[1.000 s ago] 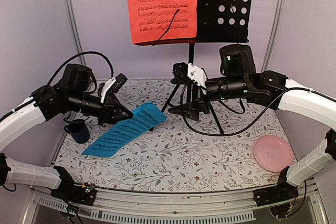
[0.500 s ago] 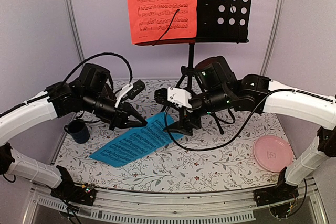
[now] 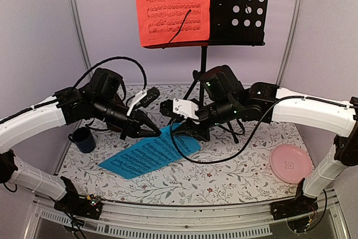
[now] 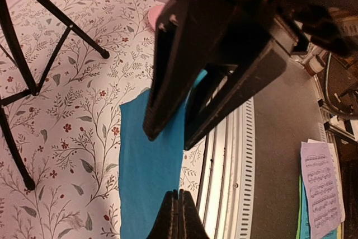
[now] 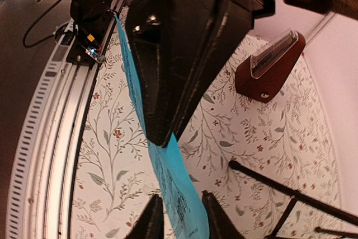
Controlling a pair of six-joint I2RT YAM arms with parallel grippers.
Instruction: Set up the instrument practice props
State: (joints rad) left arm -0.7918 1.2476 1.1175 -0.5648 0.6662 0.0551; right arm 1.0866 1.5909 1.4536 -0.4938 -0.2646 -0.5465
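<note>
Centre of the bench (image 3: 224,180) — cyan sheet (image 3: 148,154) of printed music, far-right end raised, near-left end hanging above the floral surface. The left claw (image 3: 156,133), pressed together, pinches the raised edge. The right claw (image 5: 182,218) straddles that edge just beside it, fingers apart with the paper between them. Behind stands the black music stand (image 3: 239,4), a red sheet (image 3: 172,6) covering its left part; tripod legs spread beneath the right arm. The metronome (image 5: 269,64) sits apart from the sheet. Bare bench separates the sheet from the pink plate (image 3: 291,163) — right — and the dark mug (image 3: 84,140) by the left edge.
</note>
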